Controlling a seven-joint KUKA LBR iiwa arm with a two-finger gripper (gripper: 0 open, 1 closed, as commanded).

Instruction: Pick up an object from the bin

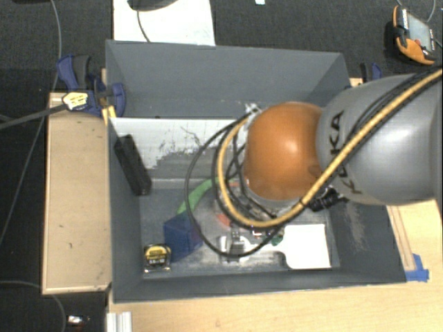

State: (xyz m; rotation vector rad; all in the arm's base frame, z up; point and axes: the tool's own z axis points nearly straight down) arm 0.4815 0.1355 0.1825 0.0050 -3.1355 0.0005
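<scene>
My gripper (234, 244) is low in the front middle of the bin, mostly hidden under the arm's wrist. Just left of it lies a blue block (181, 235). A green strip (197, 196) stretches up and away from that block, toward the gripper's far left side. A small red-orange piece (221, 220) peeks out right beside the gripper. A white flat card (309, 247) lies on the bin floor immediately to the gripper's right.
A yellow tape measure (157, 256) sits in the front left corner. A long black bar (132, 164) lies along the left wall. The arm with its orange cover and looped cables hangs over the middle and right of the bin.
</scene>
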